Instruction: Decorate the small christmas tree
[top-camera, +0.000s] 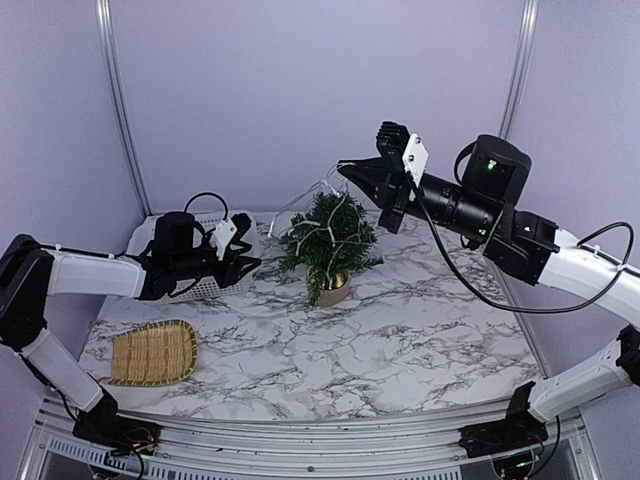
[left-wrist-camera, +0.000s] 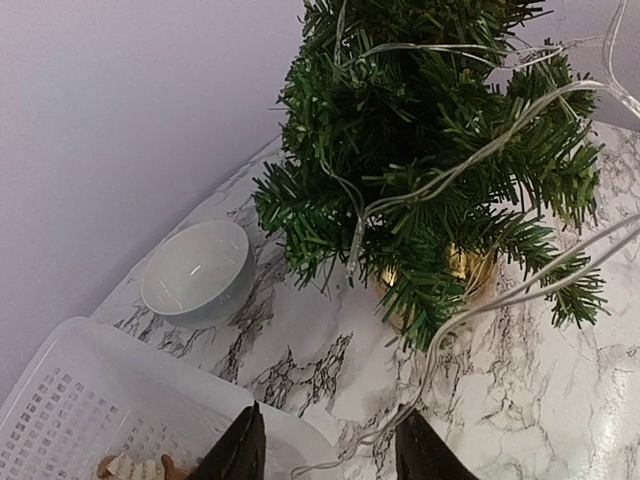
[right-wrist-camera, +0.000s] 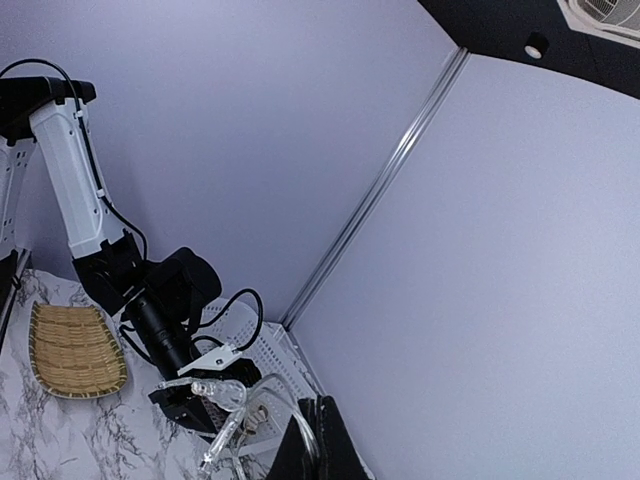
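Shows R end effector (top-camera: 345, 168) clamped shut on clear light string (left-wrist-camera: 352, 245), high above & just right of small christmas tree (top-camera: 330, 238). Traces string down from the fingertips in loose loops over tree's top & upper branches, w/ one strand running off toward L side.

Finds L end effector (left-wrist-camera: 330, 415) well above table (top-camera: 420, 340), fingers (left-wrist-camera: 243, 452) apart, jaws open. Catches a strand of string passing thru the gap; contact w/ either finger not clear. Puts L end effector over edge of white perforated basket (left-wrist-camera: 70, 410), pointed at tree from its left & apart from it.

Places tree upright in gold-tan pot (top-camera: 335, 291) at approx. centre-back of marble-pattern table, between the two arms. Sets white bowl (left-wrist-camera: 195, 272) on table just beyond basket, near tree, by back wall. Shows woven bamboo tray (top-camera: 153, 352) at front-L of table, well apart from tree. Glimpses small brown-white item in basket corner, too cropped to ID.
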